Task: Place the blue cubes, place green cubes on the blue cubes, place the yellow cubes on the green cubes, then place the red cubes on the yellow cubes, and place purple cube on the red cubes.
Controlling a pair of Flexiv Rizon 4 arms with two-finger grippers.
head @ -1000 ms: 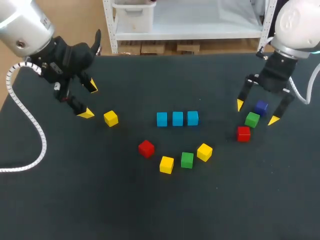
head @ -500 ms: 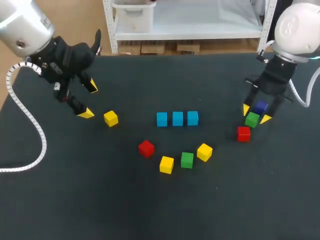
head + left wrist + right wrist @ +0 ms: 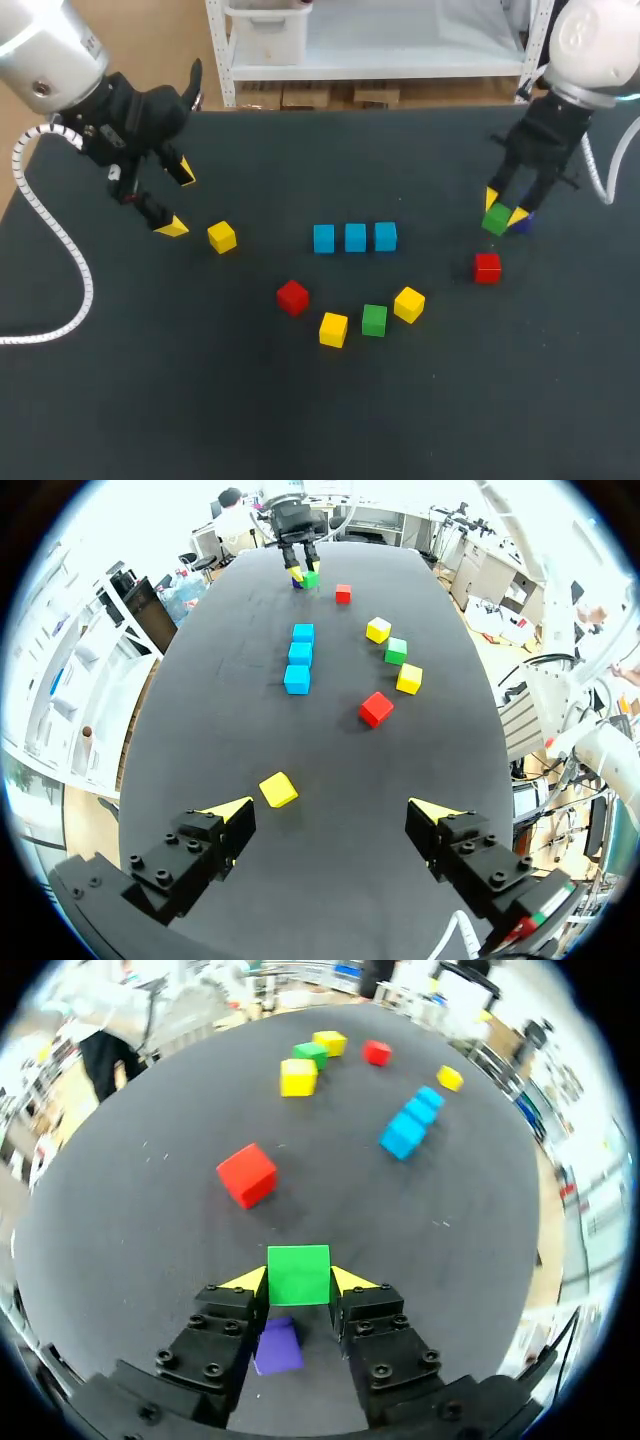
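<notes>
Head view: at upper right the right claw (image 3: 503, 214) clamps a green cube (image 3: 496, 220) beside the purple cube (image 3: 525, 223), while the left claw (image 3: 178, 200) gapes at upper left; left wrist view: a yellow cube (image 3: 278, 789) lies just ahead; right wrist view: green cube between both fingers.

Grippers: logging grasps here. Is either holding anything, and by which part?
The right gripper holds a green cube by two opposite side faces. The left gripper is open, empty.

The dark table (image 3: 200, 400) carries three blue cubes (image 3: 354, 237) side by side in a row. In front of them a red cube (image 3: 292, 297), a yellow cube (image 3: 333, 329), a green cube (image 3: 374, 320) and a second yellow cube (image 3: 408, 304) lie in an arc. A lone yellow cube (image 3: 222, 237) lies at the left. Another red cube (image 3: 487, 268) and a purple cube (image 3: 277, 1347) lie at the right.
</notes>
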